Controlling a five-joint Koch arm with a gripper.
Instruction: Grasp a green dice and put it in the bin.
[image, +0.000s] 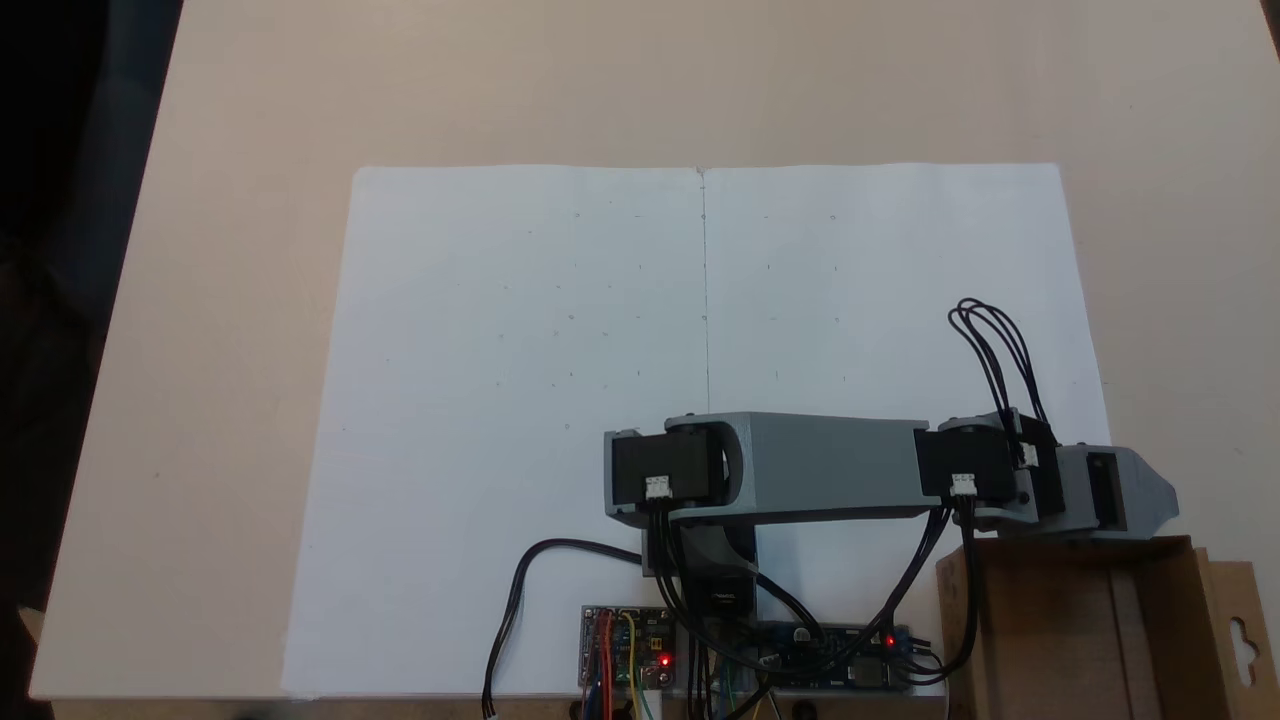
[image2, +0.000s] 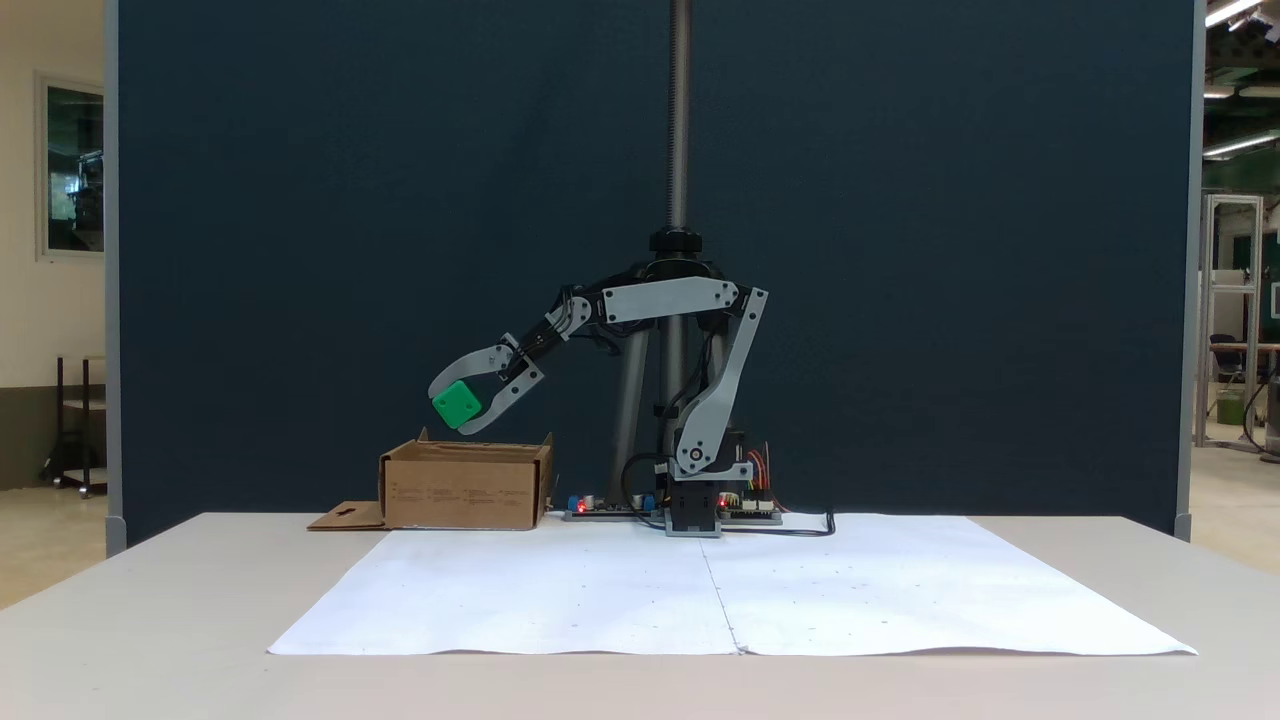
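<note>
In a fixed view from the front, the green dice (image2: 457, 405) hangs in the air between the two grey jaws of my gripper (image2: 450, 412), which is shut on it. It sits just above the brown cardboard bin (image2: 465, 487), over its left half. From above, the grey gripper (image: 1130, 497) reaches over the far rim of the bin (image: 1060, 640) at the lower right; the gripper body hides the dice there. The bin's flap with the hang-hole (image: 1238, 640) sticks out to the right.
White paper sheets (image: 600, 400) cover the middle of the tan table. The arm's base and circuit boards with red lights (image: 640, 650) sit at the near edge, with black cables trailing. A dark blue panel (image2: 300, 250) stands behind the table.
</note>
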